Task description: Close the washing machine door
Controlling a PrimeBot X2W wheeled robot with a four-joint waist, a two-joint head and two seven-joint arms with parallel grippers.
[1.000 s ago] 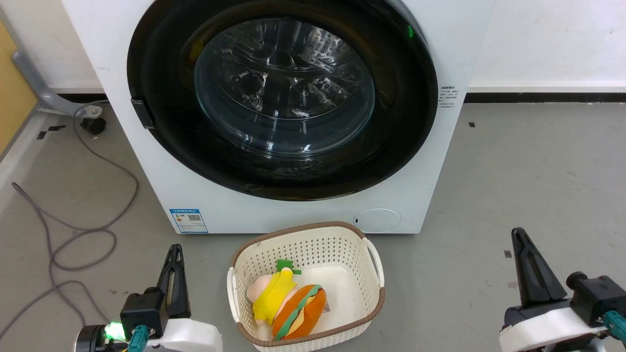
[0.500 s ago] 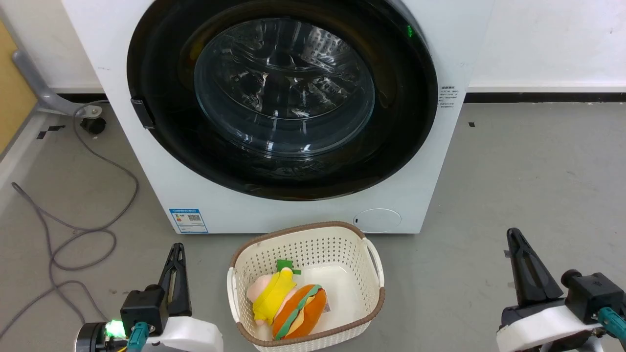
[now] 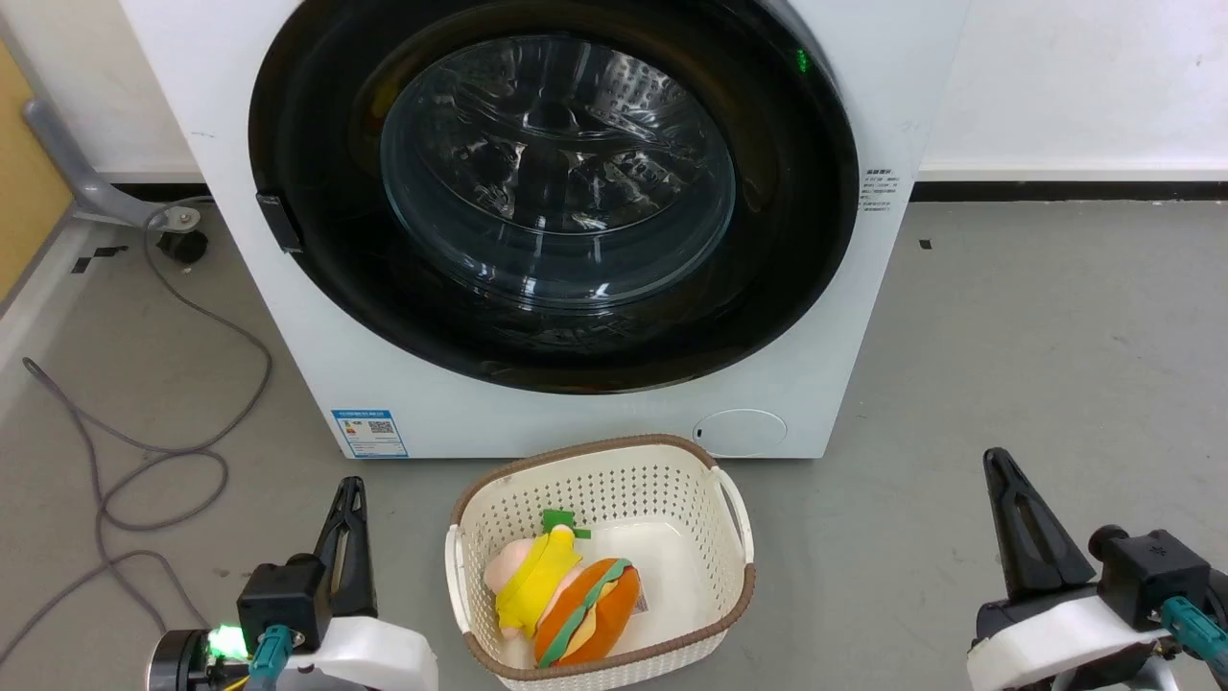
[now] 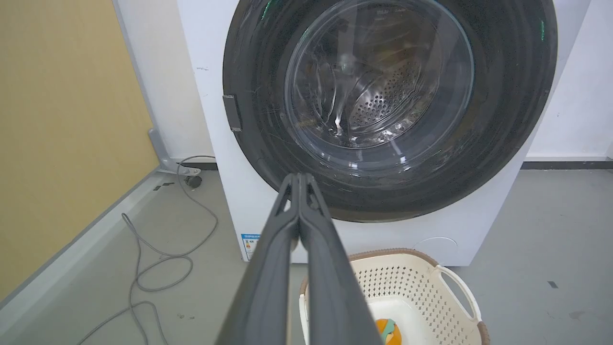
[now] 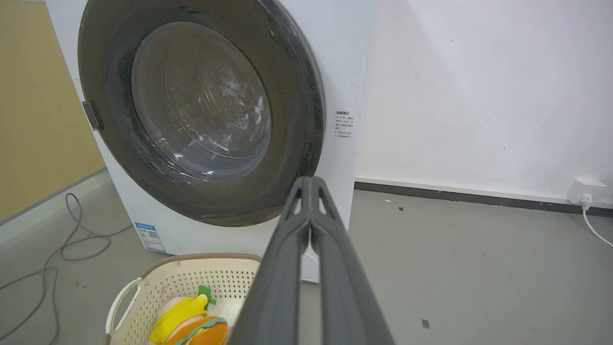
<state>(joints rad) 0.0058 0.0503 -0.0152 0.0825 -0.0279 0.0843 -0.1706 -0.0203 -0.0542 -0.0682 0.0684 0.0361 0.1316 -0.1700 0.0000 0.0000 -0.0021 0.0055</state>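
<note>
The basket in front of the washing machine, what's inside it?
Soft toys lie in the basket: a burger-shaped plush and a yellow-and-pink plush touching it. The rest of its floor looks bare; whatever lies beneath the toys is hidden.

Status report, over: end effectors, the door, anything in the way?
Left end effector, right end effector: shut, empty. Round glossy black-rimmed glass door flush on white washing machine. Cream perforated plastic basket on floor before it.

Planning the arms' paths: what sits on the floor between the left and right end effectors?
In the head view, a cream basket holding plush toys sits between the left end effector and the right end effector.
</note>
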